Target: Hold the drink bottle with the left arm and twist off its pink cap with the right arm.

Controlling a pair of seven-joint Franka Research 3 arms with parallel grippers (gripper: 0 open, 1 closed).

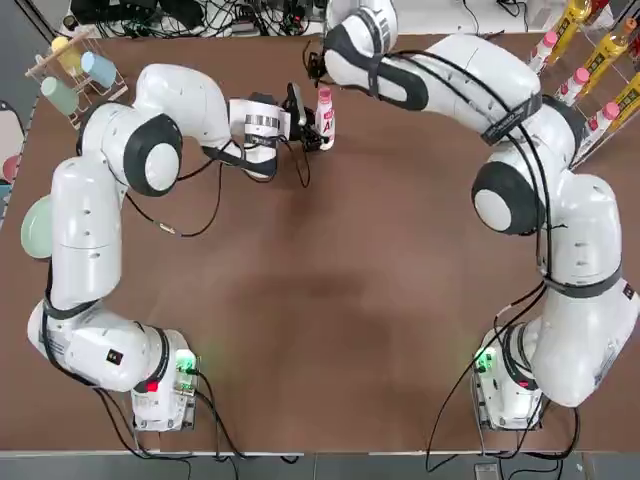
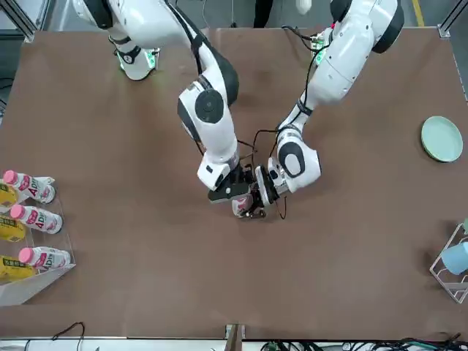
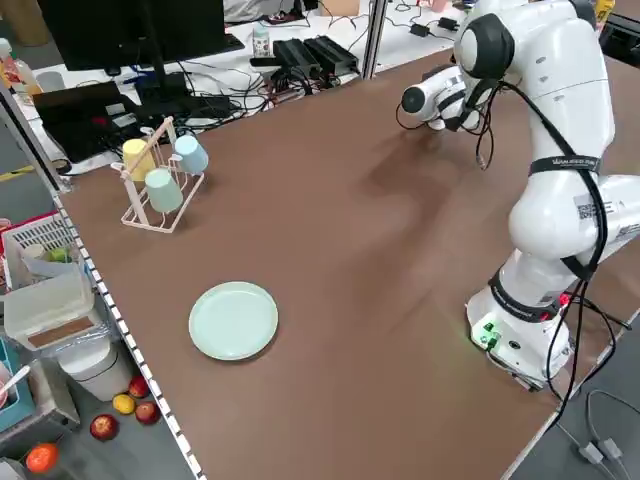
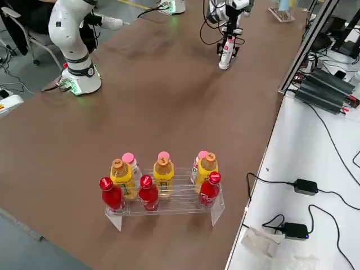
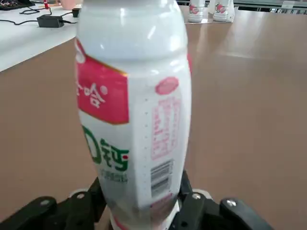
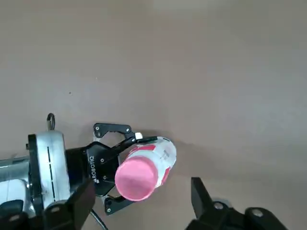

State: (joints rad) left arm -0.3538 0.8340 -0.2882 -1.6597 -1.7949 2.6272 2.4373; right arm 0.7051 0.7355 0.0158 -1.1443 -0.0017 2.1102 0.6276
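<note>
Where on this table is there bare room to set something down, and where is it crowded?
Free: the wide brown middle of the table between the two arm bases. Crowded: the spot where the left gripper holds the drink bottle under the right gripper, and the corners with the bottle rack, cup rack and plate.

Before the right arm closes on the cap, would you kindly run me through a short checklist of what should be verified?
1. Drink bottle upright on the table: ok.
2. Left pincer clamped on the bottle's lower body: ok, shut on it.
3. Pink cap on the bottle and uncovered: ok.
4. Right pincer above the cap, fingers either side of it: ok; they stand apart, not touching it.
5. Right pincer centred on the cap: cannot tell exactly; the cap sits nearer one finger in the right wrist view.
6. Clearance between the two pincers: cannot tell; they are very close in the front view.
</note>
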